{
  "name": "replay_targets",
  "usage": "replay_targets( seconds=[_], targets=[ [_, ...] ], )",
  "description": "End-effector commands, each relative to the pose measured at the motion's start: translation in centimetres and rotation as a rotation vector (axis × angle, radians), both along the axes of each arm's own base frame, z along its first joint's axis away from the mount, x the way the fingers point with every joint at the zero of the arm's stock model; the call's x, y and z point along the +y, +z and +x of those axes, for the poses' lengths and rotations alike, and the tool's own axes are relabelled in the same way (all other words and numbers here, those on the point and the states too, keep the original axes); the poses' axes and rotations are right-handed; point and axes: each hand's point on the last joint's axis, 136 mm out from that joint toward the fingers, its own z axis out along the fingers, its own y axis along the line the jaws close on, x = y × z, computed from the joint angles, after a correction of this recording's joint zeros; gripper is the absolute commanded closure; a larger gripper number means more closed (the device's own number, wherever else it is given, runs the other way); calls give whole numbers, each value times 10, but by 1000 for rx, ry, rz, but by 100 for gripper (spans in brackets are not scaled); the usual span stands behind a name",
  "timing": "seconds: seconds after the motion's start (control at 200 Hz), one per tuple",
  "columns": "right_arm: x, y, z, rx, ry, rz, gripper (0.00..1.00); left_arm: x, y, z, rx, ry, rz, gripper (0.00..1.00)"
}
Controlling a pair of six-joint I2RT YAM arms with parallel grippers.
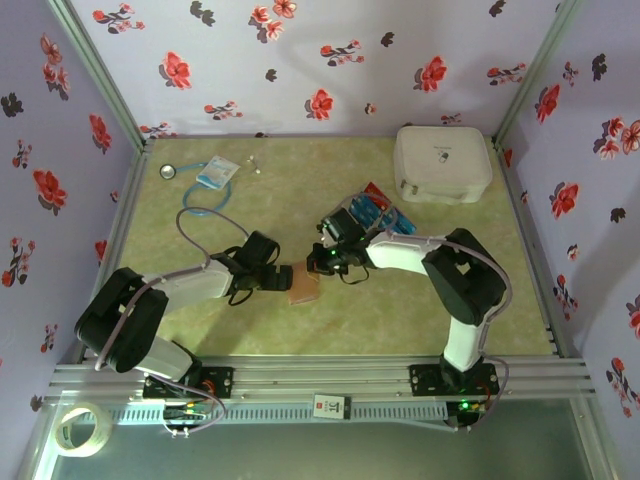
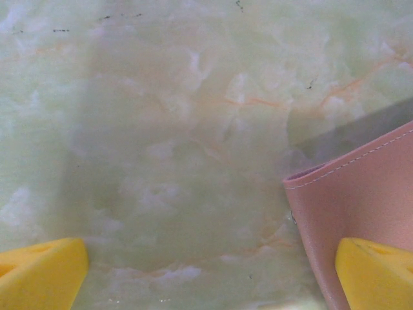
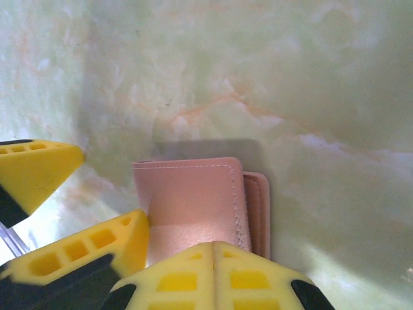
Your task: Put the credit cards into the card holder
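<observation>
The tan-pink card holder (image 1: pixel 303 283) lies folded on the marbled table between the two grippers. My left gripper (image 1: pixel 277 277) is open at its left side. In the left wrist view its yellow fingertips (image 2: pixel 40 271) stand far apart, and the holder (image 2: pixel 361 194) reaches in beside the right one. My right gripper (image 3: pixel 214 278) is shut, pads pressed together with nothing between them, just over the far edge of the holder (image 3: pixel 193 200). One finger (image 3: pixel 97 248) of the left gripper touches the holder's left edge. Red and blue credit cards (image 1: pixel 375 208) lie in a pile behind the right wrist, partly hidden by it.
A big white rounded case (image 1: pixel 442 163) stands at the back right. At the back left lie a blue-white packet (image 1: pixel 215 173) with a cord and a small ring (image 1: pixel 167 171). A tape roll (image 1: pixel 82 428) sits off the table's near left corner. Flowered walls enclose the table.
</observation>
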Motion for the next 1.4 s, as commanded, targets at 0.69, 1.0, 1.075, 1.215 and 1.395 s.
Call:
replay_targets(
  seconds=[0.69,1.0,1.075,1.215,1.395],
  targets=[
    [22,-4,-13,11,44,-17,100,8,-22,-18,73,-5,29,0],
    [17,-18,-15,18,43,-49,100,8,-22,-18,73,-6,30,0],
    [15,-21,-16,22,41,-53,100,8,-22,-18,73,-6,29,0],
    [13,-27,-18,32,40,-60,100,8,-22,-18,73,-5,30,0],
    [11,-33,-22,46,35,-63,100,8,-22,-18,74,-5,30,0]
  ],
)
